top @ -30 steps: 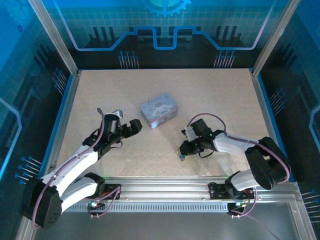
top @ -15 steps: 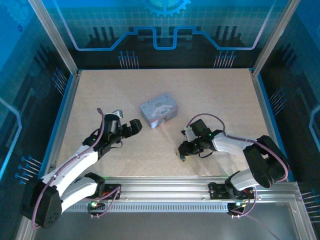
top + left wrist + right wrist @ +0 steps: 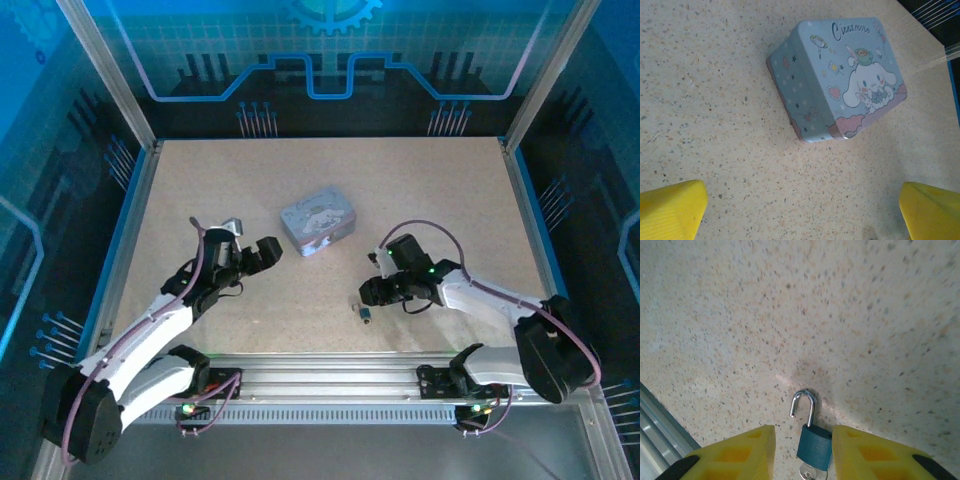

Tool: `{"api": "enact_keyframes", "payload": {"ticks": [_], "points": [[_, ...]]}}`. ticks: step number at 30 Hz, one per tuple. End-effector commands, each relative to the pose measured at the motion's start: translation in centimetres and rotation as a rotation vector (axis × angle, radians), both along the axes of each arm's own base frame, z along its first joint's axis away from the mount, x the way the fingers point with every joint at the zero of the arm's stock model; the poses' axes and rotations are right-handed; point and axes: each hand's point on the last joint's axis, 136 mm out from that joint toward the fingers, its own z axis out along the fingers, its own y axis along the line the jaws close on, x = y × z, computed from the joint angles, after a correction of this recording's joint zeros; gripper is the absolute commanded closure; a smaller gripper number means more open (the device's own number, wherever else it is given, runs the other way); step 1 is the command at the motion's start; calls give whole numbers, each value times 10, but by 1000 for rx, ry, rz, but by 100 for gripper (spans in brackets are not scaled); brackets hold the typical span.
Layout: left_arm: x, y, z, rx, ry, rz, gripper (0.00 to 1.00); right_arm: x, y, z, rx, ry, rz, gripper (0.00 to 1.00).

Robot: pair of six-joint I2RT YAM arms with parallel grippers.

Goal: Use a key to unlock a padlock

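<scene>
The padlock (image 3: 814,442) looks open already. One leg of its shiny bent loop (image 3: 805,401) hangs free of the little blue body. A bit of silver key (image 3: 809,473) sticks in the bottom. So the job seems nearly done, maybe all done.

The lock lies flat on the speckled table (image 3: 865,315), at 5 o'clock from the tin (image 3: 318,226). The right gripper (image 3: 368,293) has its yellow fingers apart, one on each side of the lock. I cannot tell if they touch it. The left gripper (image 3: 266,254) is apart too and holds nothing. The tin is smooth, with round corners and a cartoon puppy.
</scene>
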Motion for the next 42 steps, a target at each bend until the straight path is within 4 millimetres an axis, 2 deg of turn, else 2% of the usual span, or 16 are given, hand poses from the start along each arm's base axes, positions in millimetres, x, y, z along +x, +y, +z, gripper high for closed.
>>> {"api": "enact_keyframes", "payload": {"ticks": [1, 8, 15, 19, 21, 27, 37, 42], "points": [[-4, 7, 7, -18, -6, 36, 1, 12, -11, 22, -45, -92, -5, 63], [-8, 36, 37, 33, -135, 138, 1, 38, -36, 61, -27, -263, -79, 51], [-9, 61, 64, 97, -228, 219, 1, 59, -68, 97, 9, -459, -201, 19], [-6, 70, 75, 134, -259, 240, 1, 67, -89, 109, 8, -537, -274, 11], [-5, 73, 80, 151, -275, 251, 1, 71, -99, 112, 6, -577, -310, 2], [-4, 86, 90, 204, -305, 296, 1, 82, -127, 114, -58, -663, -387, 0], [0, 108, 88, 324, -364, 377, 1, 102, -159, 109, -216, -867, -463, 0], [6, 113, 83, 374, -376, 400, 1, 111, -169, 93, -263, -867, -488, 0]]}}
